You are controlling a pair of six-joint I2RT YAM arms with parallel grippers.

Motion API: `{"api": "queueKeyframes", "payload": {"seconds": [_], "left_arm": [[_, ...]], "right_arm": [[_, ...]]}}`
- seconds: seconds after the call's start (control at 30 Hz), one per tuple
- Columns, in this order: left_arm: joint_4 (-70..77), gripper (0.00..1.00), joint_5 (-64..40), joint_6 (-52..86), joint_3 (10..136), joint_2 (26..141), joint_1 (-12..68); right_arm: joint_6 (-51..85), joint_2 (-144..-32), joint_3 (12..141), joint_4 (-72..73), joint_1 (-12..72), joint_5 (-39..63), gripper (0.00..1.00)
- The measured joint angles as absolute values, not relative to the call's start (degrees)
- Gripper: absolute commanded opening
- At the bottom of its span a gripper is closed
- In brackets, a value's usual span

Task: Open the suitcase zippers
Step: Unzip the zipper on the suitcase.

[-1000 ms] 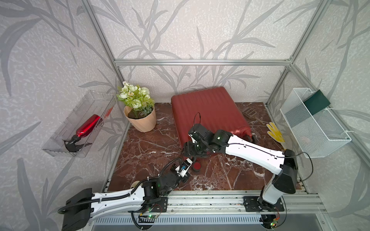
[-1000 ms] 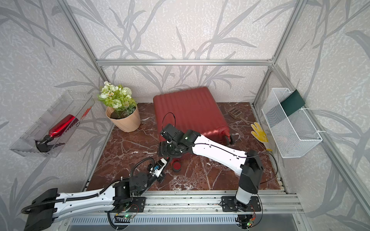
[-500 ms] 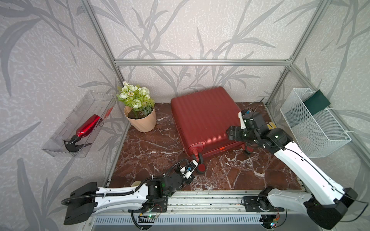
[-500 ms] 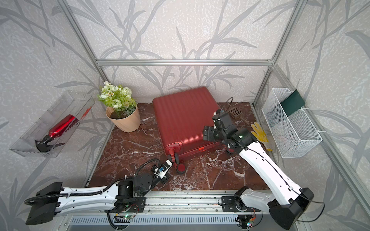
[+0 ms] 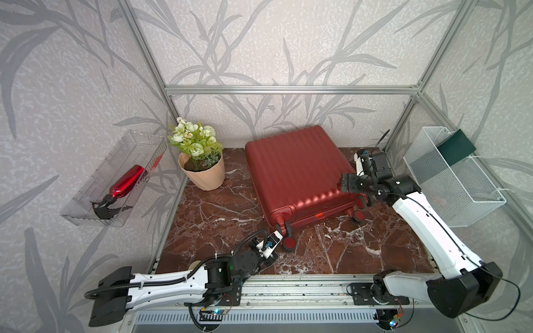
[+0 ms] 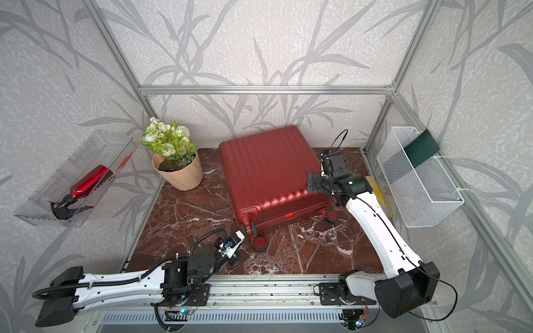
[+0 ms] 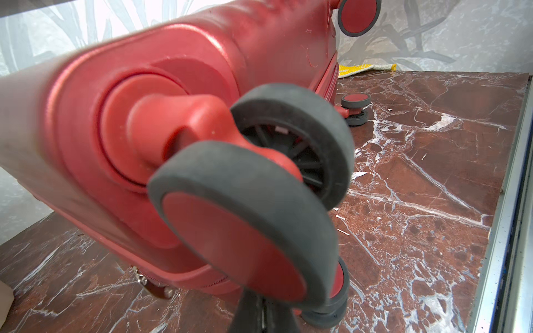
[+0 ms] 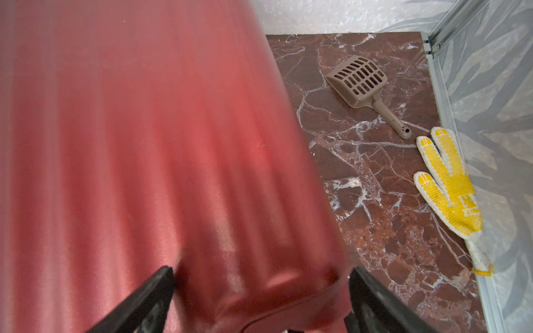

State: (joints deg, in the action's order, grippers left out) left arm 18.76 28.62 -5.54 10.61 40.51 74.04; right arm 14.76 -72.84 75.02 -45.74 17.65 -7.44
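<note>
The dark red ribbed suitcase (image 5: 297, 170) (image 6: 268, 170) lies flat on the marble floor, wheels toward the front rail. My left gripper (image 5: 281, 234) (image 6: 240, 232) is shut and empty, low beside the near-left spinner wheel (image 7: 259, 201); in the left wrist view its closed fingers (image 7: 264, 314) sit just under that wheel. A small zipper pull (image 7: 154, 288) hangs from the seam below the shell corner. My right gripper (image 5: 344, 184) (image 8: 261, 279) is open wide, its jaws on either side of the suitcase's (image 8: 144, 144) near-right corner.
A potted plant (image 5: 204, 173) stands left of the case. A clear wall tray holds a red spray bottle (image 5: 127, 181). A white wire basket (image 5: 452, 178) hangs on the right. A brown scoop (image 8: 363, 83) and a yellow glove (image 8: 450, 187) lie right of the case.
My right arm swung from the case's near-left corner to its near-right corner and its jaws opened wide. The suitcase turned slightly. The left gripper stayed shut near the wheel.
</note>
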Motion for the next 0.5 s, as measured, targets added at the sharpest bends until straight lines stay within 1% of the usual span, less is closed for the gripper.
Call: {"api": "queueKeyframes", "payload": {"seconds": [0.23,0.4,0.5], "left_arm": [[17.6,0.0,30.0,-5.6,9.8,37.8,74.2],[16.5,0.0,32.4,-5.1,8.0,33.7,74.0],[15.5,0.0,33.5,-5.0,8.0,33.1,73.1]], "right_arm": [[14.9,-65.7,68.2,-44.3,16.5,-0.4,0.94],[14.9,-62.7,65.0,-47.1,16.2,4.4,0.93],[15.2,-62.4,62.6,-48.4,16.4,7.1,0.85]]}}
